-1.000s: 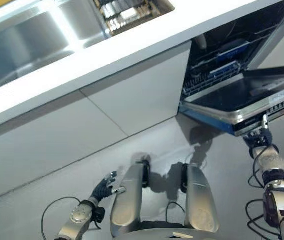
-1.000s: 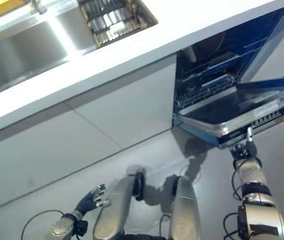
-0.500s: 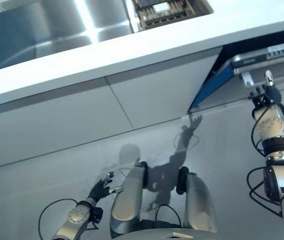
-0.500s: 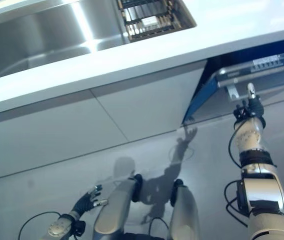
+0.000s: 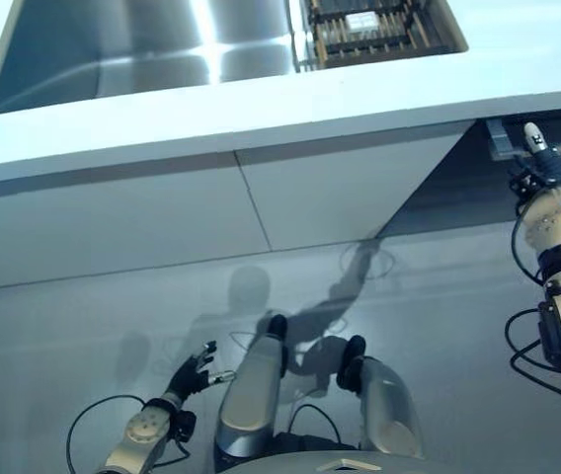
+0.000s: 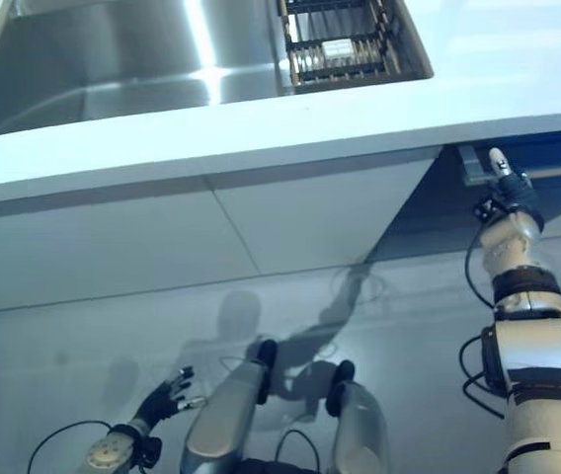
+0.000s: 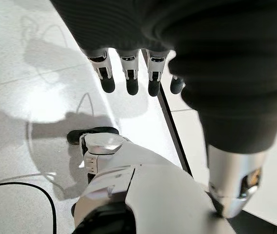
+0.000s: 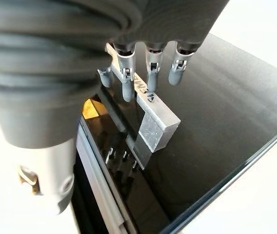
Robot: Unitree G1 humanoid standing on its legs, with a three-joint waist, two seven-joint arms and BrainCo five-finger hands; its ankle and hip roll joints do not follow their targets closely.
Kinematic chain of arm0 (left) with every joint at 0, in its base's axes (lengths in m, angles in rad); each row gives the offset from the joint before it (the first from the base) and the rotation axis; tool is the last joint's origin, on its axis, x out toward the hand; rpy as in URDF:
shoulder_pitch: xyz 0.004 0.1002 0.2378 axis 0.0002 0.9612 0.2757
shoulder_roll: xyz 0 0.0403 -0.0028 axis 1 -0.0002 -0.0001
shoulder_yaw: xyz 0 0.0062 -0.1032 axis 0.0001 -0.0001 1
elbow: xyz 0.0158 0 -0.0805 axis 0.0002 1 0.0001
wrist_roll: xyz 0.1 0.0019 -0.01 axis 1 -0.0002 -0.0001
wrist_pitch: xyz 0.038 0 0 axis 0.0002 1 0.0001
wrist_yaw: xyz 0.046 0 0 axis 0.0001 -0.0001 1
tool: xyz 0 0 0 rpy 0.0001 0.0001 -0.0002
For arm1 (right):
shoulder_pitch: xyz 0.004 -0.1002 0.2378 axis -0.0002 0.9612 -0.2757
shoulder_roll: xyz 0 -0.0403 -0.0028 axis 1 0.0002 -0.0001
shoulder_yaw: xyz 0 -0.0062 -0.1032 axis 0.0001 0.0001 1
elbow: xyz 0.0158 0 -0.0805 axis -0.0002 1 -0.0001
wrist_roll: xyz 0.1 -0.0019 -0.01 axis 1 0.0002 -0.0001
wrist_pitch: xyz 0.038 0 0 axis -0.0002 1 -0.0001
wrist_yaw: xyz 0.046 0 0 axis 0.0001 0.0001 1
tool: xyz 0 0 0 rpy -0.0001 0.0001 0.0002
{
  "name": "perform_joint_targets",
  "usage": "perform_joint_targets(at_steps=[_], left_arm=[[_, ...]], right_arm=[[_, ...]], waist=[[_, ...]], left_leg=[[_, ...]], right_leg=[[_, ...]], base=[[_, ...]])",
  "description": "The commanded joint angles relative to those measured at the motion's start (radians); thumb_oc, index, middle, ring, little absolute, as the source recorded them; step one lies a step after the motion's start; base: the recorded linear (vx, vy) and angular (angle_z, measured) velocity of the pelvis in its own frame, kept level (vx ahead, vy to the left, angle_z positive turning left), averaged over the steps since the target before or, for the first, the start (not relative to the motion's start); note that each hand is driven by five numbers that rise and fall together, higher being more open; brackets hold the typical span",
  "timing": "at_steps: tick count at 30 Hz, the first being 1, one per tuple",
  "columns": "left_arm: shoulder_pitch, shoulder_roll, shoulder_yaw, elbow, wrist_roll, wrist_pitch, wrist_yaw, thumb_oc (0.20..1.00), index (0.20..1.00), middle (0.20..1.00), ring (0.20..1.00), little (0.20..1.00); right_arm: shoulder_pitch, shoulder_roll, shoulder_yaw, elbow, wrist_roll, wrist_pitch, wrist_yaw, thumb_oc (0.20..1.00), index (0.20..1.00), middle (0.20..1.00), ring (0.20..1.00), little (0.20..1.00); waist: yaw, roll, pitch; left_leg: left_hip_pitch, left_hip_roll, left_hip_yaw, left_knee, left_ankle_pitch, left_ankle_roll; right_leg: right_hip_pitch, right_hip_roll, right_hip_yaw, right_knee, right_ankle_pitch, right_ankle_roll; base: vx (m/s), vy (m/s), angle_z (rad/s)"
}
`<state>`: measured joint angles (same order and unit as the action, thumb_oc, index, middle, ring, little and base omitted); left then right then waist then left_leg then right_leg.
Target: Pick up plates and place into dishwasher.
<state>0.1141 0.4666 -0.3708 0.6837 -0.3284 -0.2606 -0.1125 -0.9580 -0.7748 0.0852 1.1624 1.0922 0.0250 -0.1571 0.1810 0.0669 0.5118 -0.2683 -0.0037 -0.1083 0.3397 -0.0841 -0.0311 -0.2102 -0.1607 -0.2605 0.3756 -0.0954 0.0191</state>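
**dishbot_fan:** So where's everything sitting at this moment?

**kitchen_lurker:** The right hand (image 5: pixel 537 170) is up at the right edge of the frame, right under the white tabletop (image 5: pixel 261 109). It's at the silver bar handle (image 8: pixel 155 124) of the dishwasher door (image 8: pixel 216 112), which is a dark glossy panel. In the wrist view its fingers (image 8: pixel 151 73) are pretty much straight and laid against the handle, not wrapped around it. So a released hand touching the bar, not clamping it.

**dishbot_fan:** And the other one?

**kitchen_lurker:** The left hand (image 5: pixel 192 373) hangs low in the lower left, over the pale floor (image 5: pixel 83 326). Its fingers (image 7: pixel 130 73) are loose and there's nothing in it.

**dishbot_fan:** Any plates?

**kitchen_lurker:** Neither hand has one. The steel sink (image 5: pixel 113 49) is at upper left, with a dark dish rack (image 5: pixel 414 30) just right of it at top centre. There's a white item (image 5: pixel 362 20) in that rack, but it's too small for me to call it a plate.

**dishbot_fan:** Any labels or writing?

**kitchen_lurker:** There are a few small marks on the handle by the fingertips, too small to read. The grey cabinet fronts (image 5: pixel 113 217) under the tabletop are plain.
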Motion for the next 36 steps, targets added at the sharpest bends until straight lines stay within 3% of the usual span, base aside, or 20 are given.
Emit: perform_joint_targets(at_steps=[1, 7, 12, 14, 18, 21, 26, 31, 36], left_arm=[[0.059, 0.070, -0.036, -0.023, 0.023, -0.042, -0.022, 1.000, 1.000, 1.000, 1.000, 1.000], [0.071, 0.057, -0.020, -0.017, 0.026, -0.057, -0.010, 1.000, 1.000, 1.000, 1.000, 1.000], [0.071, 0.057, 0.012, -0.040, 0.036, -0.051, -0.015, 1.000, 1.000, 1.000, 1.000, 1.000], [0.074, 0.051, 0.029, -0.032, 0.034, -0.052, -0.005, 1.000, 1.000, 1.000, 1.000, 1.000], [0.078, 0.039, 0.057, -0.010, 0.009, -0.071, 0.007, 1.000, 1.000, 1.000, 1.000, 1.000], [0.079, 0.024, 0.085, 0.008, 0.002, -0.088, 0.014, 1.000, 1.000, 1.000, 1.000, 1.000], [0.068, 0.012, 0.123, -0.001, -0.014, -0.102, 0.037, 1.000, 1.000, 1.000, 1.000, 1.000], [0.063, 0.001, 0.166, -0.034, -0.031, -0.136, 0.039, 1.000, 1.000, 1.000, 1.000, 1.000], [0.054, 0.013, 0.185, -0.106, -0.044, -0.153, 0.020, 1.000, 1.000, 1.000, 1.000, 1.000]], right_arm=[[-0.125, -0.027, -0.011, -0.043, 0.023, -0.064, 0.097, 1.000, 1.000, 1.000, 1.000, 1.000], [-0.062, -0.019, -0.031, -0.090, -0.070, -0.052, 0.023, 1.000, 1.000, 1.000, 1.000, 1.000], [0.017, -0.062, -0.012, -0.266, -0.305, -0.143, -0.129, 1.000, 1.000, 1.000, 1.000, 1.000], [0.033, -0.093, 0.003, -0.315, -0.400, -0.116, -0.196, 1.000, 1.000, 1.000, 1.000, 1.000], [0.058, -0.173, 0.018, -0.319, -0.538, -0.020, -0.225, 1.000, 1.000, 1.000, 1.000, 1.000], [0.107, -0.196, -0.001, -0.322, -0.513, 0.023, -0.188, 1.000, 1.000, 1.000, 1.000, 1.000], [0.257, -0.155, -0.091, -0.344, -0.420, 0.040, -0.157, 1.000, 1.000, 1.000, 1.000, 1.000], [0.472, -0.033, -0.205, -0.389, -0.329, -0.014, -0.156, 1.000, 1.000, 1.000, 1.000, 1.000], [0.634, 0.108, -0.314, -0.372, -0.082, -0.096, -0.032, 1.000, 1.000, 1.000, 1.000, 1.000]], waist=[[0.077, 0.008, -0.089], [0.062, 0.001, -0.103], [0.017, -0.015, -0.112], [0.004, -0.029, -0.122], [-0.023, -0.056, -0.149], [-0.043, -0.075, -0.172], [-0.076, -0.101, -0.214], [-0.105, -0.110, -0.256], [-0.115, -0.109, -0.292]], left_leg=[[-0.018, 0.067, 0.011, 0.024, 0.002, -0.030], [0.003, 0.066, 0.036, 0.034, -0.014, -0.025], [0.043, 0.078, 0.098, -0.005, -0.008, -0.016], [0.060, 0.078, 0.117, -0.022, -0.007, -0.012], [0.093, 0.075, 0.147, -0.054, -0.006, 0.000], [0.123, 0.075, 0.174, -0.074, -0.012, 0.009], [0.165, 0.069, 0.202, -0.113, -0.015, 0.017], [0.200, 0.063, 0.222, -0.147, -0.020, 0.029], [0.227, 0.053, 0.233, -0.169, -0.031, 0.035]], right_leg=[[0.041, -0.016, -0.016, 0.016, -0.046, 0.010], [0.070, -0.026, -0.007, -0.005, -0.035, 0.018], [0.087, -0.036, 0.007, -0.041, -0.011, 0.039], [0.092, -0.040, 0.014, -0.056, -0.001, 0.050], [0.111, -0.044, 0.029, -0.103, 0.023, 0.067], [0.131, -0.046, 0.038, -0.135, 0.037, 0.078], [0.156, -0.043, 0.061, -0.190, 0.066, 0.098], [0.167, -0.041, 0.079, -0.218, 0.084, 0.113], [0.181, -0.044, 0.075, -0.242, 0.097, 0.125]], base=[[0.01, 0.047, 0.44], [0.04, 0.032, 0.11], [-0.02, 0.049, 0.05], [-0.04, 0.058, 0.02], [-0.05, 0.059, -0.03], [-0.02, 0.050, -0.12], [-0.03, 0.021, -0.11], [-0.01, 0.013, -0.13], [0.02, -0.007, -0.14]])
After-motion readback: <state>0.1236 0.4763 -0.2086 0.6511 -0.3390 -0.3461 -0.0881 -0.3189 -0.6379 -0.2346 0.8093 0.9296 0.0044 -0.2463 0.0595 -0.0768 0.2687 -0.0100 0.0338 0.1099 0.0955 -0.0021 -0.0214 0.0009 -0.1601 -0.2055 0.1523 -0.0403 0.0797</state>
